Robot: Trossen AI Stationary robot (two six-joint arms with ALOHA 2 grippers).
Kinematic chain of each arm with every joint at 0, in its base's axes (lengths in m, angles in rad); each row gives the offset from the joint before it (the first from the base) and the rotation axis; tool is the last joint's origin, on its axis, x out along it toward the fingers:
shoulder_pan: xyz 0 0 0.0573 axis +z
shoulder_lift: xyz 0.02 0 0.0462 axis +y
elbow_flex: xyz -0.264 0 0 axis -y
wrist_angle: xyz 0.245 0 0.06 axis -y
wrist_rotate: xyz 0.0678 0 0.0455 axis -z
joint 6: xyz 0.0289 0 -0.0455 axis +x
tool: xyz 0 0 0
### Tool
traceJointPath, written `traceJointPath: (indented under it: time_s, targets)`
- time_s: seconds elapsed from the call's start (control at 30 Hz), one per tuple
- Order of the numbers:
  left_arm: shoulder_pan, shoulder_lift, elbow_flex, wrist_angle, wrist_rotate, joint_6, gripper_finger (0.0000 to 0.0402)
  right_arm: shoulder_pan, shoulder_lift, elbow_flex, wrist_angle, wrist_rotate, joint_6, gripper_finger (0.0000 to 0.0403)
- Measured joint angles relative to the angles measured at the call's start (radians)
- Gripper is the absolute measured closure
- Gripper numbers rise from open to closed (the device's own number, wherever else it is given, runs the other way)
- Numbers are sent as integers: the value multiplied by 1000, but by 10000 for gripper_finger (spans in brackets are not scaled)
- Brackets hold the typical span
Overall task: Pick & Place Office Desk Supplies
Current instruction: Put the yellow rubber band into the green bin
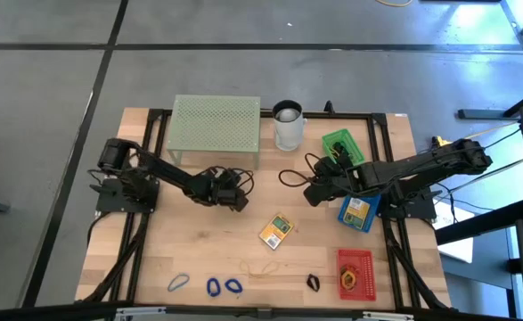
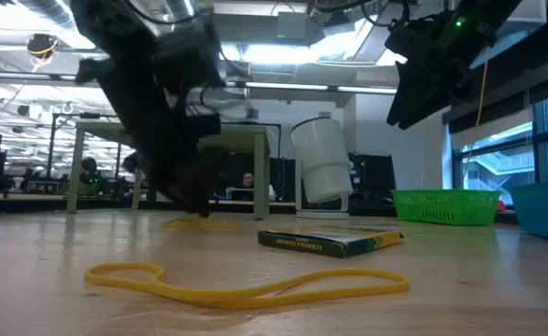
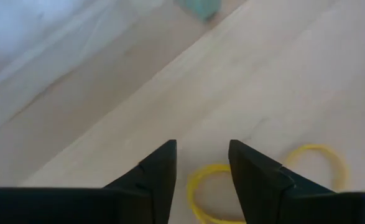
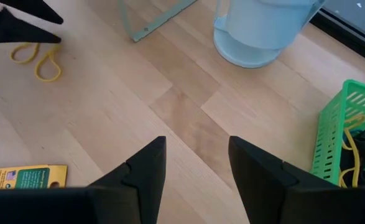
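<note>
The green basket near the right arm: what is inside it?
The green basket holds a yellow rubber band and something dark, seen in the right wrist view. From above, the right arm covers part of the basket, so the rest of its contents cannot be seen.

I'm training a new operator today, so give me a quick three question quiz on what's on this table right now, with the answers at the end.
1. True or false: the left gripper is shut on the yellow rubber band.
2. Which basket lies at the table's front edge: A green, B blue, C red?
3. Fill in: the right gripper hovers open above bare wood, between the white cup and the ____ crayon box.

Key: 1 false, it is open above the band. 2 C, the red basket. 3 yellow.
</note>
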Motion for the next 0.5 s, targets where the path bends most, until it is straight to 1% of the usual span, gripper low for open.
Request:
traceJointPath:
  time_s: [0.1,0.27,0.37,0.5]
  targets:
    - [-19,-33,2,-3,-1,34,252,0,0,0,0,0,0,228]
    - [-41,-45,3,-45,29,57,247,0,0,0,8,-1,0,228]
    - [-42,-40,3,-106,34,53,247,0,0,0,18,-4,0,228]
    - [-36,-16,-9,-162,1,-5,247,0,0,0,20,-4,0,227]
